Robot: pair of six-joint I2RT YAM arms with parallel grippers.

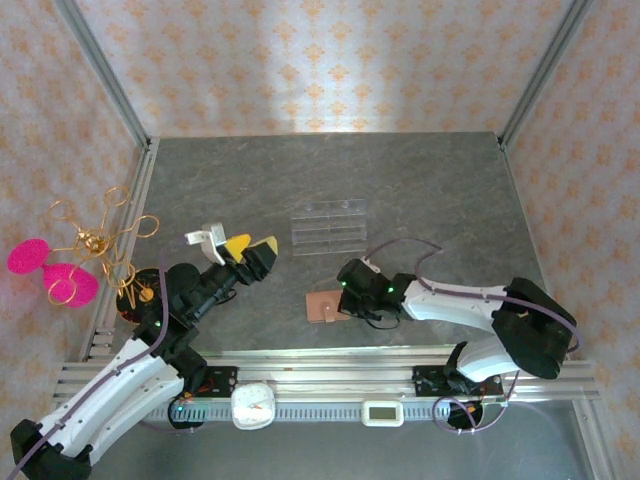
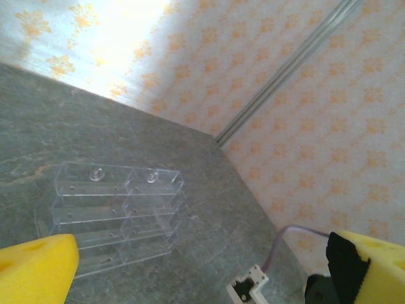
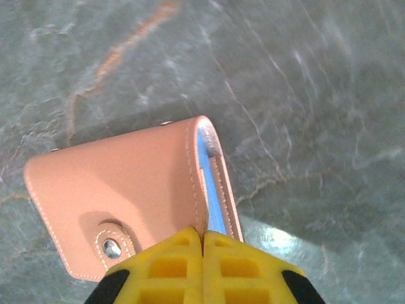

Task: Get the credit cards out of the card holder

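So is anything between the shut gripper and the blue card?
Yes. The tan-brown leather card holder is folded around the bright blue card, leaving just its edge showing. The shut right gripper sits at that open side.

The far tabletop (image 1: 300, 165) lies bare beyond the clear rack (image 1: 328, 228) at its middle. Nearer, the left gripper (image 1: 250, 244) hangs at left and the card holder (image 1: 324, 306) lies to its right, with open passage between them.

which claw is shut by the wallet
The right claw, yellow fingers pressed together at the tan card holder's edge; the left claw stands wide open.
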